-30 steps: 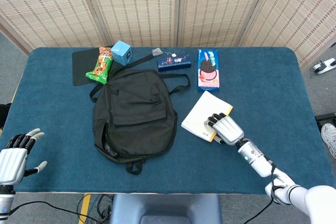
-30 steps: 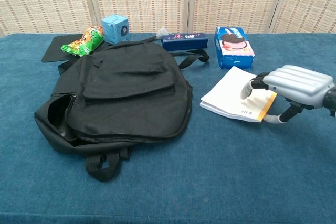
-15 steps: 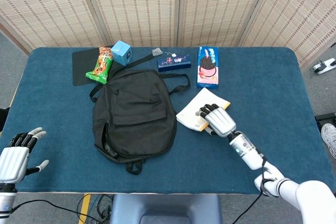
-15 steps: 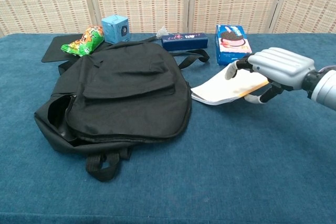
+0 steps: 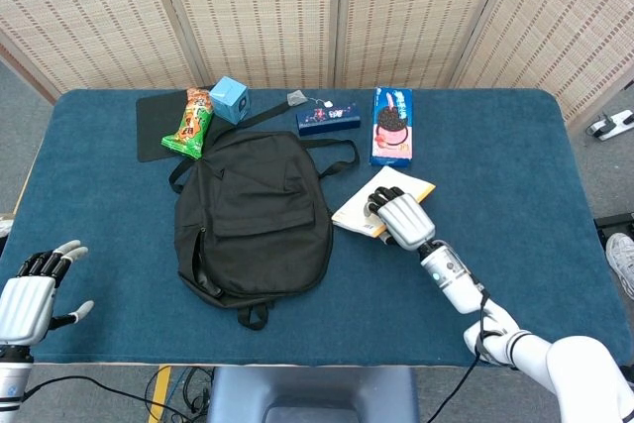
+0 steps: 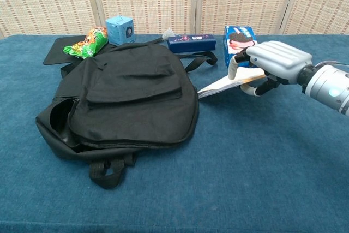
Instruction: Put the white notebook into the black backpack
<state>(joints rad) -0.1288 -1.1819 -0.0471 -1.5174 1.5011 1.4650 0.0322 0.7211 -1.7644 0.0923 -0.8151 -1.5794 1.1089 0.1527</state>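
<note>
Left hand (image 5: 22,306): low at the table's near left corner, palm facing down, fingers spread apart and holding nothing (only the head view shows it), well apart from everything else.
Black backpack (image 5: 253,217): lying flat on the blue table (image 5: 515,175), between the two hands, its top toward the far edge; its right side is just beside the notebook's lower edge.
White notebook (image 5: 369,203): clamped in the right hand, thumb beneath and fingers curled over its top; lifted and tilted, its free edge pointing down toward the backpack (chest view).
Right hand (image 5: 400,218): forearm reaching in from the near right, knuckles up.
Cookie box (image 5: 392,126): just beyond the right hand.
</note>
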